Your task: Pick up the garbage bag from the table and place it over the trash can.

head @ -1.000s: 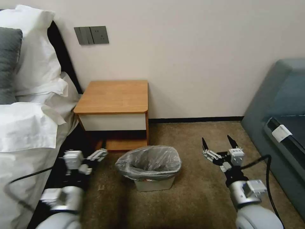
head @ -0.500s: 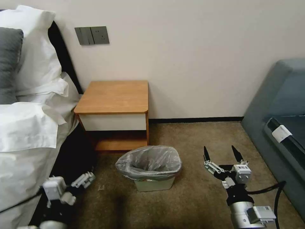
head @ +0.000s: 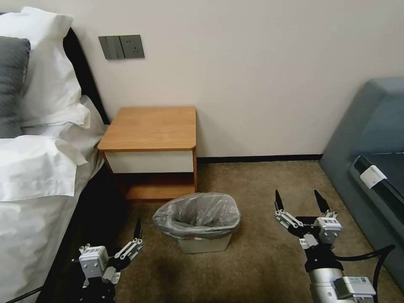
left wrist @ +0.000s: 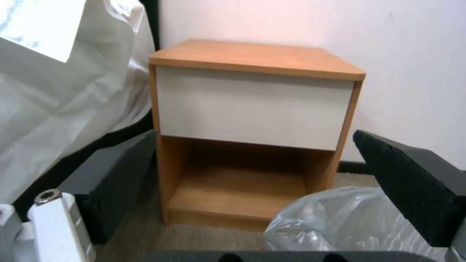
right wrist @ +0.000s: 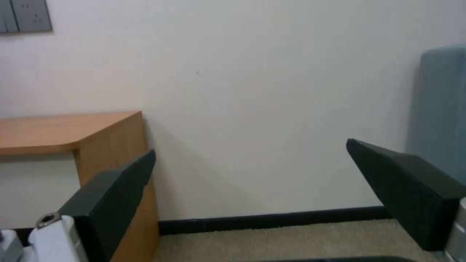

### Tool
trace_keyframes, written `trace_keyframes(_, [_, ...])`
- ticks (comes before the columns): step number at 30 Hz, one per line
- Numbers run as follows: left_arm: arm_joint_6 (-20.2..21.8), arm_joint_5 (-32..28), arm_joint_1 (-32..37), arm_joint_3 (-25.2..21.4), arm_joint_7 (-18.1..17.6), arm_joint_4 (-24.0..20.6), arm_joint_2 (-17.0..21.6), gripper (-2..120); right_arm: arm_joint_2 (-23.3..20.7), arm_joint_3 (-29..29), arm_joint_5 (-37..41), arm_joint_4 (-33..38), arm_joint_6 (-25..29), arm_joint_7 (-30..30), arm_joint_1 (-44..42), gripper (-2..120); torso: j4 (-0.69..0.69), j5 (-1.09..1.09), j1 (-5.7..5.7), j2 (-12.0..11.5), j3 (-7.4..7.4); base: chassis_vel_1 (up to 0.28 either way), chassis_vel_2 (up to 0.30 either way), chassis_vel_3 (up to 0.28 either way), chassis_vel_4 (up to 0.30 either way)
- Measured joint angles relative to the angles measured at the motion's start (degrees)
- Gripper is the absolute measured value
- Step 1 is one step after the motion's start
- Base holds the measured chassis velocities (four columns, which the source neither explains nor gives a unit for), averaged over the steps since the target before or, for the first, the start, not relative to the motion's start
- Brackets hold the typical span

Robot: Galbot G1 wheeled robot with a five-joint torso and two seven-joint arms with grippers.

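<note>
2 grippers hanging released: left gripper [head: 126, 242] and right gripper [head: 301, 204] flanking the trash can [head: 205, 243]. Garbage bag [head: 198, 213] is already lining it; nightstand [head: 153, 128] bare. I'm judging placement done, needing only retreat.

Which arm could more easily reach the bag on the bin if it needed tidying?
Probably the left. The left gripper, open, sits nearer the bag lining the bin, and its wrist view faces the bag. The right gripper, also open, hangs farther off.

No text seems legible on anything.
</note>
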Motion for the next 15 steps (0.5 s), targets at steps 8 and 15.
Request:
trace_keyframes(8, [0.0,-0.02,-0.11,-0.06,-0.02,0.07,0.03,100,-0.07,-0.02,0.01,-0.07,-0.06,0.08,0.05,100,0.0,0.0,0.0,0.0,0.0,0.0,0.0,0.0,0.0])
trace_keyframes(15, [0.01,-0.08,-0.16,-0.09,-0.02,0.1,0.06,100,-0.11,-0.04,0.04,-0.11,-0.09,0.11,0.08,100,0.0,0.0,0.0,0.0,0.0,0.0,0.0,0.0,0.0])
